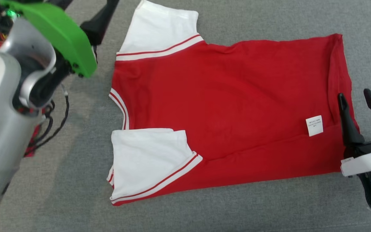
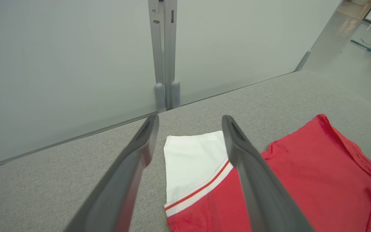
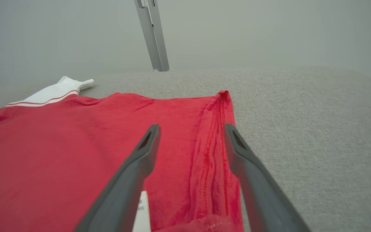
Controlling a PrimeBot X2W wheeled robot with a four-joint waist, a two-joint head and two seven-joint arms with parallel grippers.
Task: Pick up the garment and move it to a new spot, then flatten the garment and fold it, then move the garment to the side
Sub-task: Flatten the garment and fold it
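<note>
Grey table (image 1: 237,209) holds a red shirt (image 1: 221,106), its tag (image 1: 314,125) too tiny to read. Left claw (image 2: 189,118) and right claw (image 1: 354,93) gape wide, empty.

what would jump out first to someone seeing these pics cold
The red shirt with white sleeves grabs the eye first, spread flat across the middle of the grey surface. Next comes the bright green cover on the arm at the head view's upper left. At the lower right, the right gripper stands with fingers open at the shirt's hem, beside a small white label.
</note>
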